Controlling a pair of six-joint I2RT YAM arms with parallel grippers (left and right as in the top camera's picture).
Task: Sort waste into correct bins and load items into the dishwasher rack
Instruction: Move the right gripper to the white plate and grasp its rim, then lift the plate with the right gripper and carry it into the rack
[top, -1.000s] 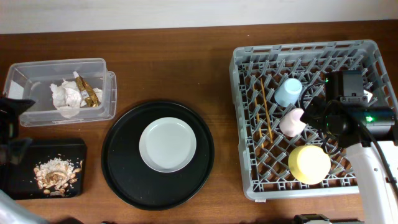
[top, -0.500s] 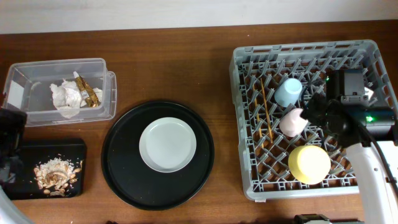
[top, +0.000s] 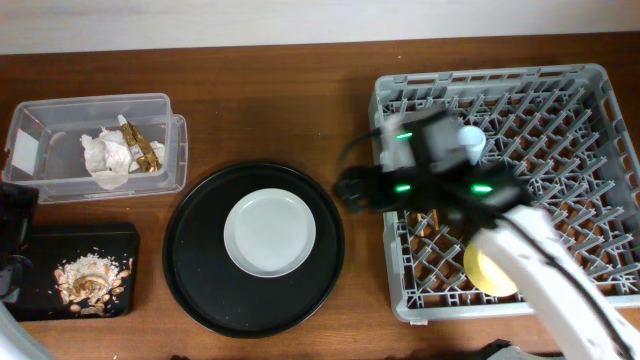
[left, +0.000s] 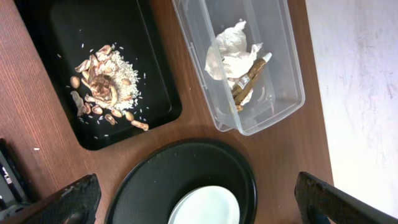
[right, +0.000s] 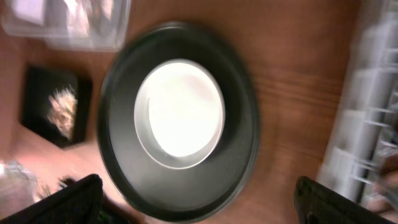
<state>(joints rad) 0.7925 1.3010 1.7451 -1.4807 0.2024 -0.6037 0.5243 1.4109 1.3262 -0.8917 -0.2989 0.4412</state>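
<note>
The pale plate (top: 269, 232) lies in the middle of the round black tray (top: 200, 260); it also shows in the right wrist view (right: 180, 106) and the left wrist view (left: 208, 208). My right gripper (top: 350, 188) is open and empty, above the round tray's right edge (right: 202, 205). The dishwasher rack (top: 600, 100) holds the yellow bowl (top: 488, 272), the light-blue cup (top: 470, 140) and chopsticks (top: 433, 215), all partly under my right arm. The pink cup is hidden. My left gripper (top: 15, 240) is open and empty at the far left (left: 199, 211).
The clear tub (top: 40, 130) holds white napkins (top: 105, 155) and the gold-brown wrapper (top: 143, 150). The shallow black tray (top: 40, 240) holds tan food scraps (top: 88, 277). Bare wood lies between the round tray and the rack.
My right arm has swung left from above the pink cup in the rack to the round tray's right edge. The left gripper has moved a little toward the front and turned.
</note>
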